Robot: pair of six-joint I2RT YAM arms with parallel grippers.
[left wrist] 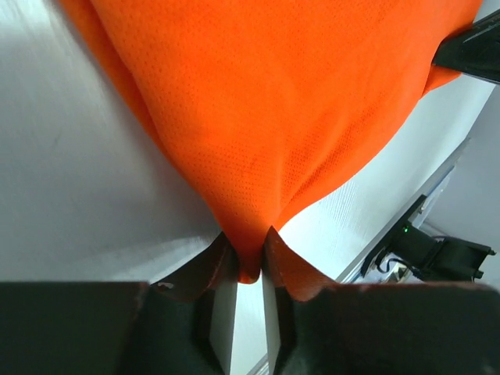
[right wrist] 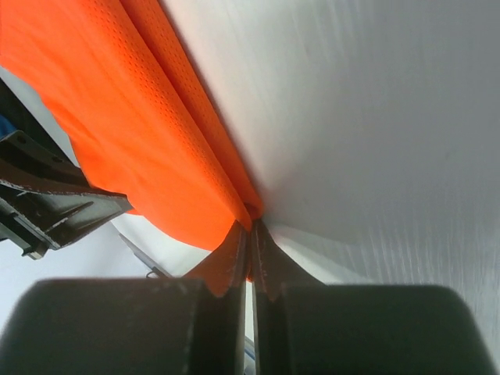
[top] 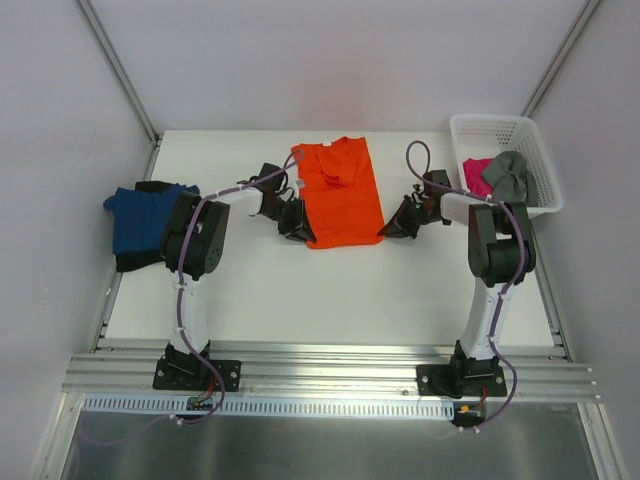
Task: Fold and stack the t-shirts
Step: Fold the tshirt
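Observation:
The bright orange t-shirt (top: 340, 195) lies as a long narrow strip at the middle back of the table. My left gripper (top: 300, 232) is shut on its near left corner; the left wrist view shows the orange cloth (left wrist: 266, 109) pinched between the fingertips (left wrist: 223, 254). My right gripper (top: 392, 230) is shut on its near right corner, with the orange cloth (right wrist: 117, 109) running up from the closed tips. A dark blue t-shirt (top: 140, 218) lies on a black one (top: 135, 262) at the table's left edge. Magenta pink (top: 476, 176) and grey (top: 510, 176) shirts sit in the basket.
The white lattice basket (top: 500, 128) stands at the back right corner. Aluminium rails (top: 330, 372) run along the near edge by the arm bases. White walls close in the table on three sides.

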